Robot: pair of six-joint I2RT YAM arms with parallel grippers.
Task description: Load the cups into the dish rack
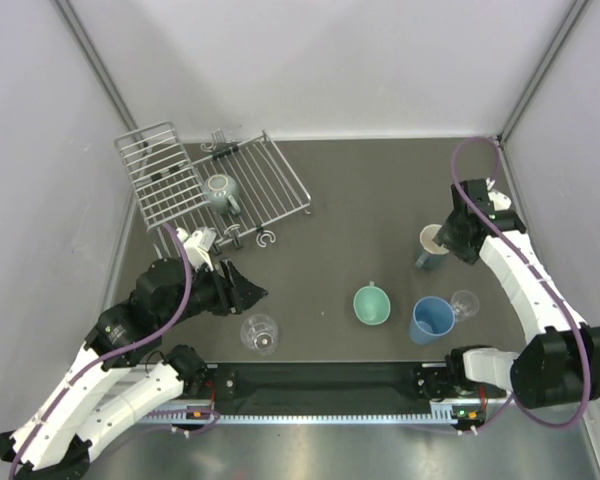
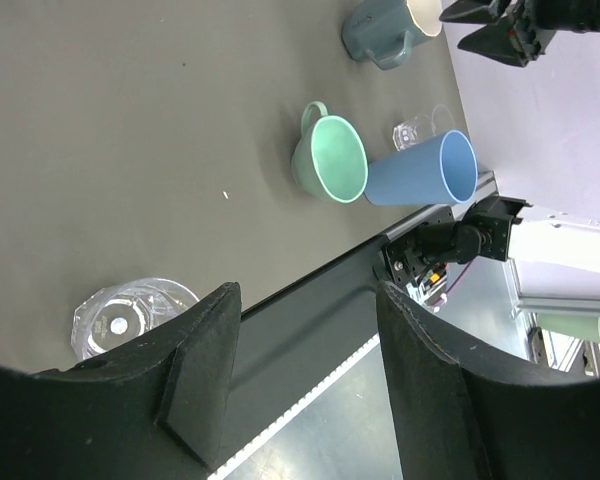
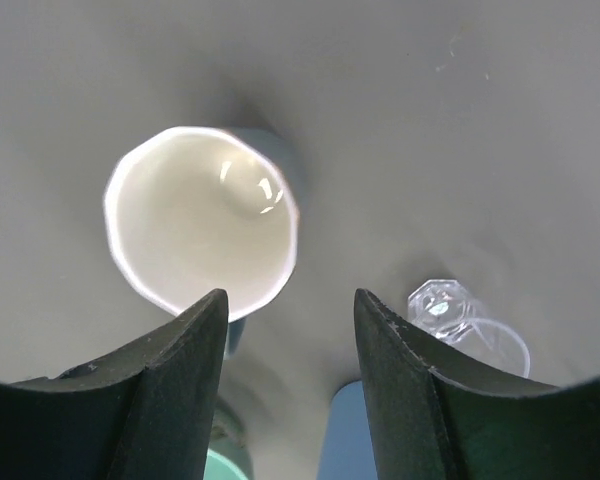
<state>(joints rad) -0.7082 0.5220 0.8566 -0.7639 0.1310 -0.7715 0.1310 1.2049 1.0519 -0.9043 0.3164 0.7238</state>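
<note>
Bright, even light; soft shadows.
We see small glare inside the cream cup (image 3: 202,225), a dim shadow just beside it, and blurred fingers (image 3: 160,390) in front of it.

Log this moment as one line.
dish rack: one grey mug loaded | left jaws: open, empty, near large clear glass | right jaws: open over cream-lined mug | unloaded: mint mug, blue tumbler, small glass

Cup (image 3: 202,232), cream inside, grey-teal outside — upright on dark table (image 3: 460,120), just beyond right gripper (image 3: 289,297), jaws spread. Clear glass (image 3: 465,325) lower right; blue tumbler (image 3: 345,440) cropped at bottom edge.
</note>
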